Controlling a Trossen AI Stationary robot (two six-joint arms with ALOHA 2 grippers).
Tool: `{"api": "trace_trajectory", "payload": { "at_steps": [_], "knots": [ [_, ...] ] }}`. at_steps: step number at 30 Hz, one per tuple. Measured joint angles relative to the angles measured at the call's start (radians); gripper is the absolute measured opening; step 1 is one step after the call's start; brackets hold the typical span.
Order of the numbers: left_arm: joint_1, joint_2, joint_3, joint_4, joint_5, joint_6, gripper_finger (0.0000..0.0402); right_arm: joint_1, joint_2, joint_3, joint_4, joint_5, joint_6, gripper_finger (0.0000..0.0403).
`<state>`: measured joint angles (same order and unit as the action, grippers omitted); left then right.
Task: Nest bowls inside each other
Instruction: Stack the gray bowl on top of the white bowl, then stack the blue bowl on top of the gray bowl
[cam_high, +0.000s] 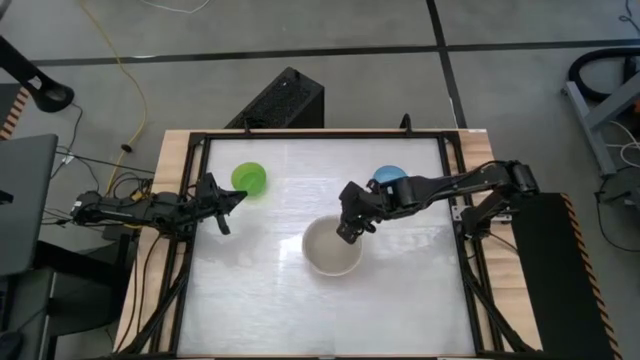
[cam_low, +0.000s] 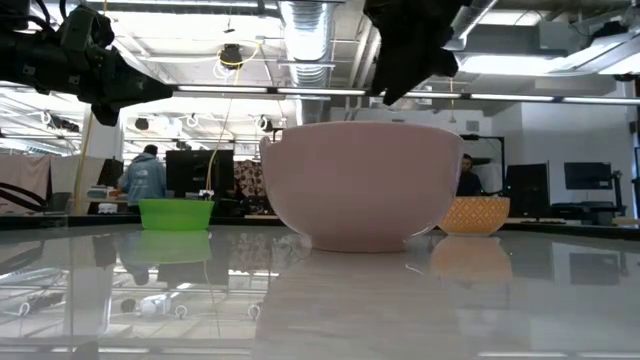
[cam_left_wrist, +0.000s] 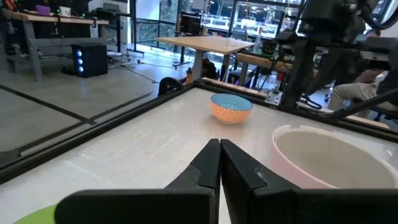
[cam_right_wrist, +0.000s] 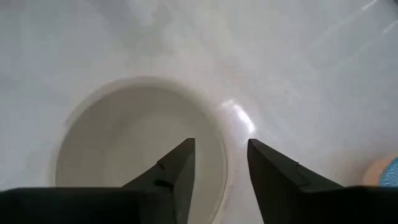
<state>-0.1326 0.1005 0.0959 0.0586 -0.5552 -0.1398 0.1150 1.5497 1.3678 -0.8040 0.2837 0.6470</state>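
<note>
Three bowls stand on their bases on the white table. The large white-cream bowl (cam_high: 332, 247) is near the middle, the small bright green bowl (cam_high: 249, 178) at the far left, and the small light blue bowl (cam_high: 388, 176), orange-patterned outside (cam_low: 474, 214), at the far right. My right gripper (cam_high: 346, 233) hangs open above the white bowl's far right rim (cam_right_wrist: 211, 127), pointing slantwise down, clear of it and with nothing between its fingers. My left gripper (cam_high: 238, 197) waits shut and level just near of the green bowl, touching nothing.
A black frame (cam_high: 455, 190) borders the table on all sides. Bare table surface lies in front of the white bowl toward the near edge. In the low view, people and desks show in the room beyond the table.
</note>
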Motion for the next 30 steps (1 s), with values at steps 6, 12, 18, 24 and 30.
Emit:
{"api": "trace_trajectory", "payload": {
  "at_steps": [6, 12, 18, 24, 30],
  "knots": [
    [0.000, 0.000, 0.000, 0.000, 0.000, 0.000, 0.0000, 0.015, 0.007, -0.048, 0.007, -0.079, -0.046, 0.0029],
    [0.000, 0.000, 0.000, 0.000, 0.003, 0.000, 0.0000, 0.016, 0.008, -0.179, 0.171, -0.087, -0.011, 0.0016],
    [0.000, 0.000, 0.000, 0.000, 0.009, 0.000, 0.0000, 0.030, 0.008, -0.270, 0.310, -0.094, 0.008, 0.0005],
    [0.000, 0.000, 0.000, 0.000, 0.009, 0.000, 0.0000, 0.068, 0.009, -0.307, 0.483, -0.098, -0.033, 0.0007],
    [0.000, 0.000, 0.000, 0.000, 0.008, 0.000, 0.0000, 0.099, 0.009, -0.307, 0.621, -0.079, -0.076, 0.0007]
  ]
}}
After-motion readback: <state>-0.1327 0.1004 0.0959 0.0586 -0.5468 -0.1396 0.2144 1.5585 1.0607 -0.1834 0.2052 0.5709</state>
